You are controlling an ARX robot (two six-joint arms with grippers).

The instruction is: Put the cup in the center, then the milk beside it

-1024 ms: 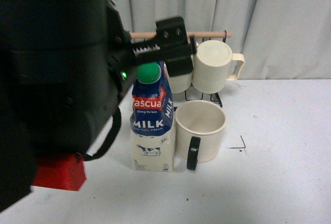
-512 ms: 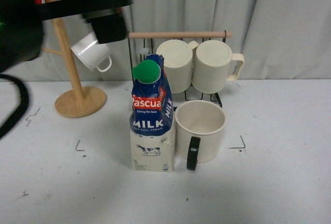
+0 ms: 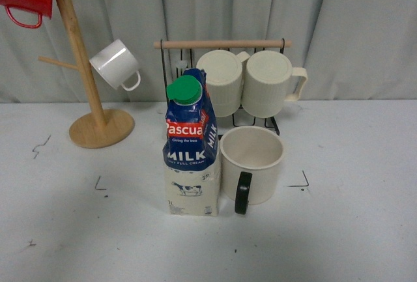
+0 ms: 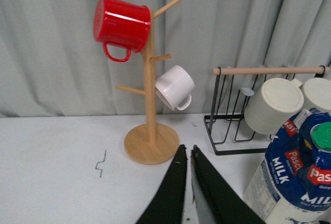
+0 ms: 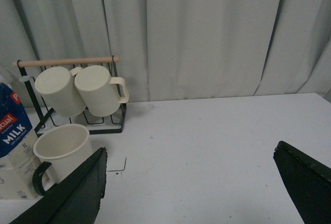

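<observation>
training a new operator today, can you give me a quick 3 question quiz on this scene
1. True or false: the milk stands upright right beside the cup, inside the center framed by black corner marks.
2. Which way does the cup's black handle face in the front view? A) toward the camera B) toward the black wire rack C) toward the wooden mug tree
3. Fill in: the left gripper has its jaws nearly ____ , while the right gripper is wide open.

Key
1. True; both sit between the marks, close together.
2. A
3. closed, holding nothing.
</observation>
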